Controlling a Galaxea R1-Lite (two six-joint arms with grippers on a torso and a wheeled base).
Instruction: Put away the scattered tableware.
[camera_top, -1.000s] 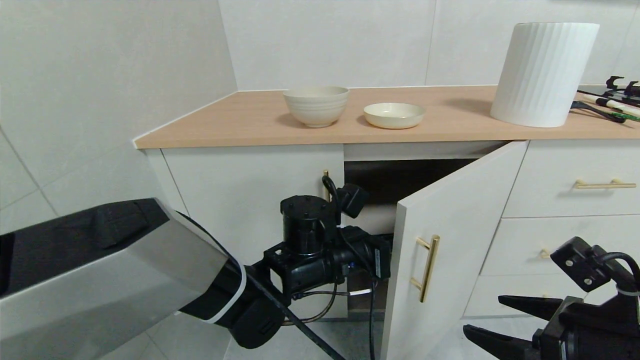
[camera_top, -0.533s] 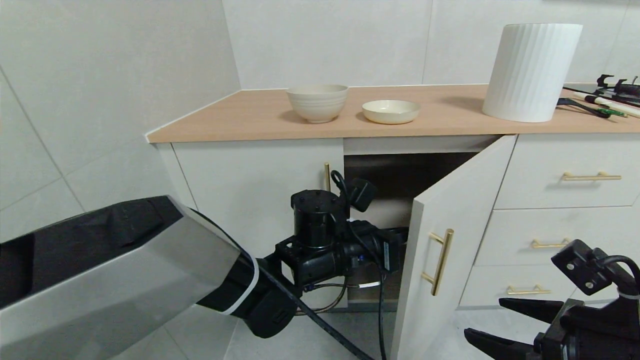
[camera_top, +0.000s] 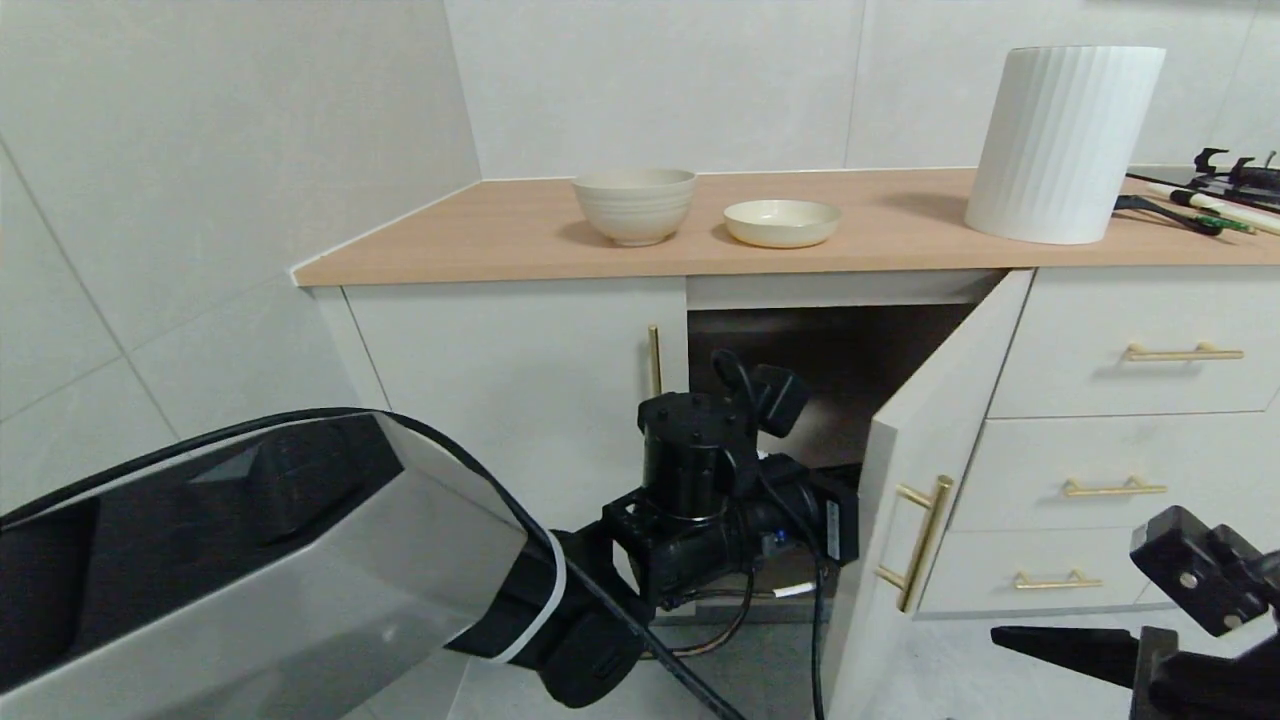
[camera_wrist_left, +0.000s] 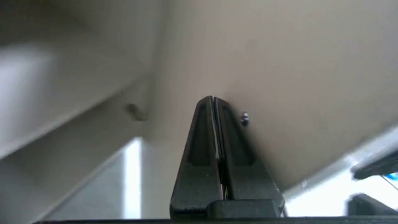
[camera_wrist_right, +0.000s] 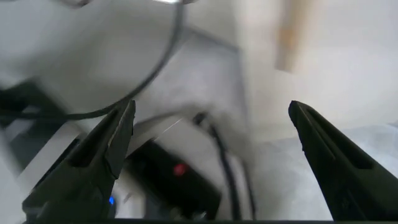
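Cabinet opening (camera_top: 830, 345) free beside door (camera_top: 935, 420)

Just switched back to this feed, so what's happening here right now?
The left gripper is down at the cabinet, by its partly open door. It is shut and empty, its tips close to a pale panel, seemingly the door's inner face. The right gripper hangs open and empty, low in front of the drawers. The bowl and the dish sit on the counter, untouched, so no tableware has been put away yet.
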